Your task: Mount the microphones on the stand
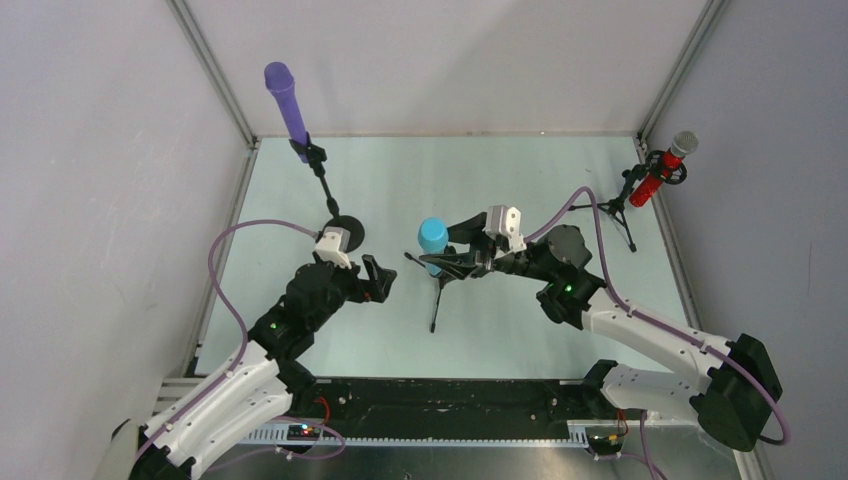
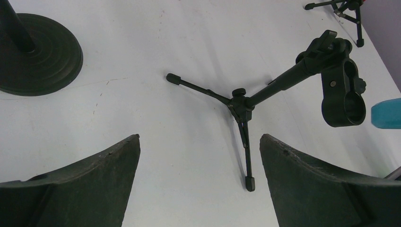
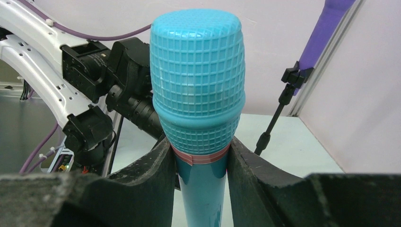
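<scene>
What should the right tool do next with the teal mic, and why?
Probably ease the teal microphone into the stand clip. The right tool is shut on it, the clip's ring is empty, and the teal body sits just beside that ring, not yet inside.

left microphone (image 1: 287, 105) on the far-left stand (image 1: 325, 190), right microphone (image 1: 665, 168) on the far-right stand (image 1: 620, 205), third microphone (image 1: 433, 237) beside the middle tripod (image 1: 437, 295).

The white-and-black left arm (image 1: 235, 380) reaches from the near left edge toward the middle. Its black two-finger left end effector (image 1: 376, 280) is angled downward, fingers spread wide with nothing between them. The matching right arm (image 1: 650, 335) stretches leftward from the near right. Its right end effector (image 1: 445, 262) is clamped just under the head of the teal plastic stick microphone (image 3: 197, 80).
</scene>
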Controlling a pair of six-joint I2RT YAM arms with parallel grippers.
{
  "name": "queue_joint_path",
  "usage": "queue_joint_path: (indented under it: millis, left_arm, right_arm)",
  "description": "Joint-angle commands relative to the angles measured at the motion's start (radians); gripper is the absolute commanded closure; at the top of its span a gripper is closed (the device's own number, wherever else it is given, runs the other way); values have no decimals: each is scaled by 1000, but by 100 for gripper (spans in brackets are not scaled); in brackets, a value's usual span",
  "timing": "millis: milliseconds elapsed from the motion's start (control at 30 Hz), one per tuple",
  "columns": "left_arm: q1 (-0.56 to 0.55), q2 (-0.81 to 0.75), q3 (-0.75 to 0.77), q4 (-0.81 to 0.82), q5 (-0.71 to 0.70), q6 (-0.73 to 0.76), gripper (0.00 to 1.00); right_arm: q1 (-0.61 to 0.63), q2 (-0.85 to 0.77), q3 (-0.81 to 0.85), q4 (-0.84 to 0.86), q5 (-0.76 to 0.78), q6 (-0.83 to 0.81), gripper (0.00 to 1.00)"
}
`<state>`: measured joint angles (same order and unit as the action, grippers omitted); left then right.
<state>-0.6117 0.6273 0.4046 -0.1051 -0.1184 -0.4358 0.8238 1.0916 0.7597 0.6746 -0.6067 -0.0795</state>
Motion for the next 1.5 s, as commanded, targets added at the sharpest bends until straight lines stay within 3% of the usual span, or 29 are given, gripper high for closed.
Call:
queue_joint_path:
  millis: [0,900,1467]
  left_arm:
    - [8,-8,-9,40,14,7,0]
    - [8,0,-14,46,15,2,0]
    - [8,9,-10,51,19,-5,0]
  right_arm:
    - [2,8,-13,81,28,-13,100]
    - [-3,32,-57,48,45,-97,100]
    - [-24,87,-138,145,74,-37,100]
